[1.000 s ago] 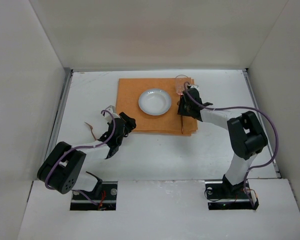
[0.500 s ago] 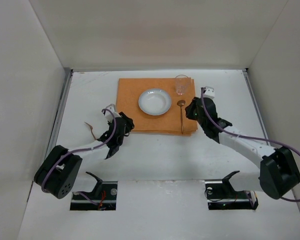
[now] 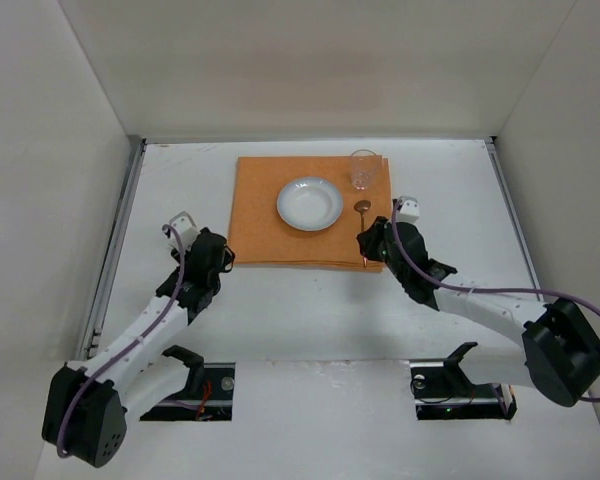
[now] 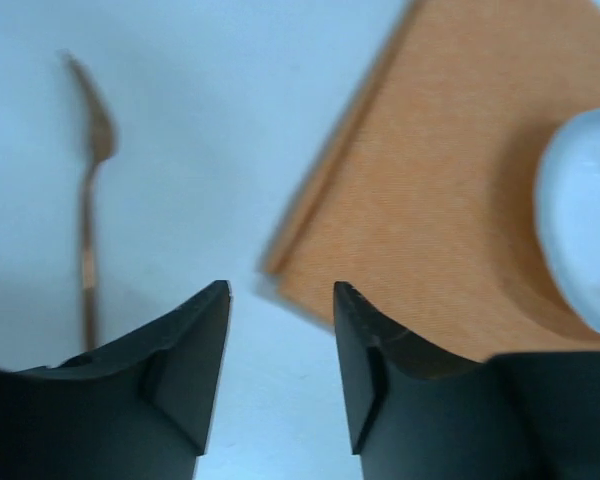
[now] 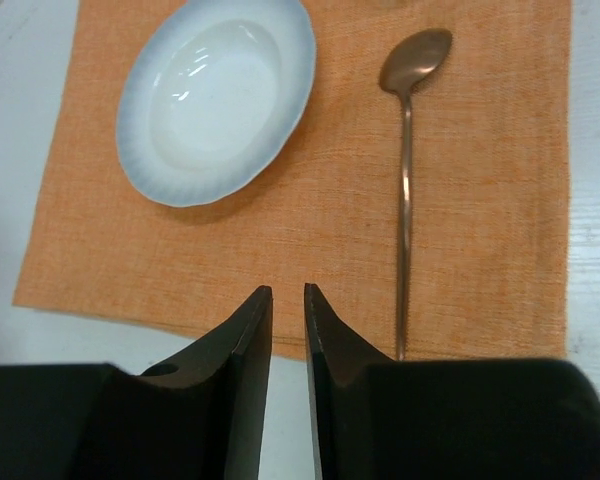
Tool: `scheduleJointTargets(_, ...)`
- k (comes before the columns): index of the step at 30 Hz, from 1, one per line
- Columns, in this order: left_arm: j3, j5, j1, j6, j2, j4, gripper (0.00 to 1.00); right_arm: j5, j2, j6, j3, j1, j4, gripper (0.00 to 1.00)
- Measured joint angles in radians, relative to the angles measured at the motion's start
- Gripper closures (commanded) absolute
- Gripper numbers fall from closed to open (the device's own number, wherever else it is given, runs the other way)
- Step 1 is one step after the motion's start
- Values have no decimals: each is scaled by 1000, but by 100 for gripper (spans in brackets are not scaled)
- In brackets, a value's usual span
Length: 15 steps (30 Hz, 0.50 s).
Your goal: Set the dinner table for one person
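On the white dinner table lies an orange placemat. A white plate sits at its middle, a clear glass stands at its far right corner, and a copper spoon lies along its right side. My right gripper hovers over the mat's near edge, left of the spoon's handle, with the jaws a narrow gap apart and empty. My left gripper is open and empty off the mat's near left corner. A copper fork lies on the table to its left.
Grey rails run along the table's left and right edges. White walls enclose the table on three sides. The plate lies ahead and left of the right fingers. From above the left arm hides the fork.
My right gripper has drawn back from the glass and spoon head to the mat's near edge, leaving the spoon lying on the mat. The left arm has shifted left, now covering the fork.
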<state>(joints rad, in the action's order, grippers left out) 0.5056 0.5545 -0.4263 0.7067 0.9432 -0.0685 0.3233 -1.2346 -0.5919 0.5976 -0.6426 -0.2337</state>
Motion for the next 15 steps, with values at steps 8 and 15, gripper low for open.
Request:
scheduleJointTargets(8,-2,39,142,53,5,-242,65,-11,-2,-8,-4,-14,-46,71)
scheduleJointTargets(15,-28,5,196,45,148,-145,73,-25,-3,-8,-4,-14,-56,70)
